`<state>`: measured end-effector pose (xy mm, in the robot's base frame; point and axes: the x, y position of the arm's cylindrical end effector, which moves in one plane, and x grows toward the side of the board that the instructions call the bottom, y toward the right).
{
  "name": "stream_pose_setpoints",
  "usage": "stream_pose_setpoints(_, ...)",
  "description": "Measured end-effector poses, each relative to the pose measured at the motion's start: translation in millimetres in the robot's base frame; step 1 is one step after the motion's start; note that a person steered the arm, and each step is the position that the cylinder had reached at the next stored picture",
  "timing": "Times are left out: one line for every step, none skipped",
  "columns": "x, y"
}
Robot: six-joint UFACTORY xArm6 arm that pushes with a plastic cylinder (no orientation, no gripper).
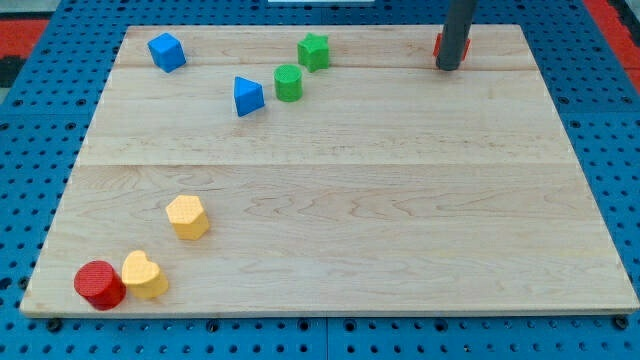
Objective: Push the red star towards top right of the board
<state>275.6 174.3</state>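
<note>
The red star [439,45] lies near the top right of the wooden board [330,190], mostly hidden behind my dark rod; only red slivers show on either side of the rod. My tip [449,67] rests on the board right at the star's near side, touching or nearly touching it.
A blue cube [166,51] sits at the top left. A blue triangle [247,96], a green cylinder [288,83] and a green star [313,51] lie top centre. A yellow hexagon [187,217], a yellow heart [144,275] and a red cylinder [99,285] lie bottom left.
</note>
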Motion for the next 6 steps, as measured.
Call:
stream_pose_setpoints(0.1,1.1)
stream_pose_setpoints(0.1,1.1)
stream_pose_setpoints(0.7,2.4)
stream_pose_setpoints(0.6,2.4)
stream_pose_setpoints(0.6,2.4)
stream_pose_setpoints(0.3,-41.0)
